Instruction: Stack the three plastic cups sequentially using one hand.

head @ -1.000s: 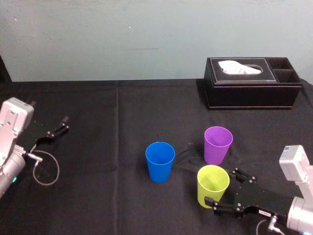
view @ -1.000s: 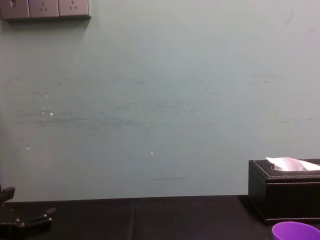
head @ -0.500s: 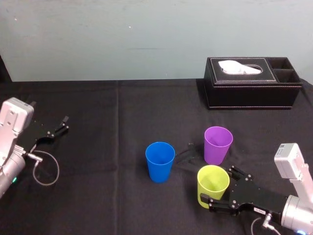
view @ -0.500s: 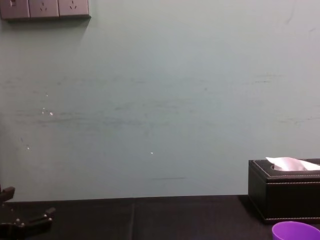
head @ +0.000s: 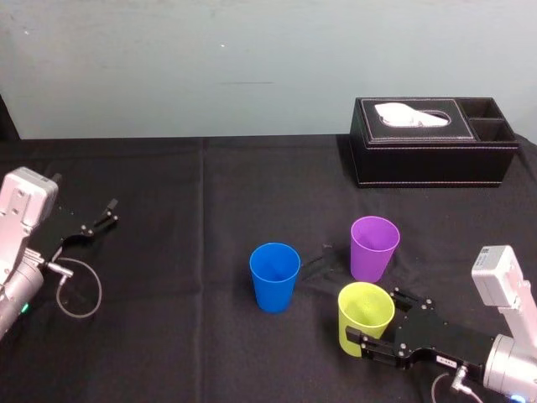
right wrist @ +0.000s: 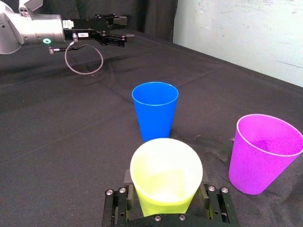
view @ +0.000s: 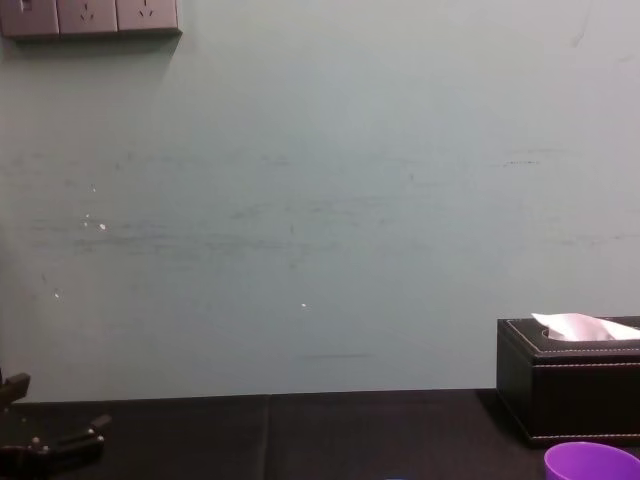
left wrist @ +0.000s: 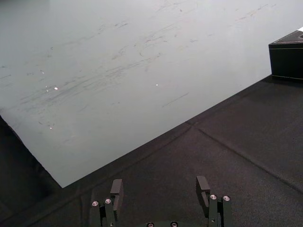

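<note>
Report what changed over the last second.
The right gripper slid in around the yellow-green cup and closed its fingers on it. The cup itself, the blue cup, the purple cup and the parked left gripper at the table's left stayed put.

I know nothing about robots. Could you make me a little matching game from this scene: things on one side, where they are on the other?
1. yellow-green cup
2. blue cup
3. purple cup
4. left end effector

A. open, parked at the table's left
B. the cup nearest the tissue box
C. gripped by the right end effector
D. standing free, the leftmost cup

Pairs: 1-C, 2-D, 3-B, 4-A
</note>
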Tool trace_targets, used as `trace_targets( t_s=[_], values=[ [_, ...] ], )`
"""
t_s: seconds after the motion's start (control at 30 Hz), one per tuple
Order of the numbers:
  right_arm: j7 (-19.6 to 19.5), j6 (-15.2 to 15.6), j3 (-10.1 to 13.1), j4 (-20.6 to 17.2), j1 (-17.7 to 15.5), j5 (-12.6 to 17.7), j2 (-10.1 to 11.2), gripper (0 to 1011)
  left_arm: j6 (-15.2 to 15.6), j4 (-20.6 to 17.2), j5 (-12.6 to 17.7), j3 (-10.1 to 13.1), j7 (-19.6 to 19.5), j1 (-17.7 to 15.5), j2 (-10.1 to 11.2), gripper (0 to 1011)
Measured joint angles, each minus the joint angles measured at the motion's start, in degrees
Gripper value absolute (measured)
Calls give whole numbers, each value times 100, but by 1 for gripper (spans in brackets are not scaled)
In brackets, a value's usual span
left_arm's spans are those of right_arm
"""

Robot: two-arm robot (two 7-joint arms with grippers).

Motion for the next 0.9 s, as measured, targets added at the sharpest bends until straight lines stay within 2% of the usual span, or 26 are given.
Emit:
trace_targets(
  t_s=[0.07,0.27,0.77,0.9],
  values=[
    [2,-1,1,-1,-1,1,1,772,0,0,0,0,0,0,0,1010],
    [6,-4,4,-4,-4,6,4,738,0,0,0,0,0,0,0,1010],
    [4,-2,14,-30,-14,1,10,734,0,0,0,0,0,0,0,1010],
    [-153,100,83,-225,-71,-33,38,734,0,0,0,0,0,0,0,1010]
  ],
)
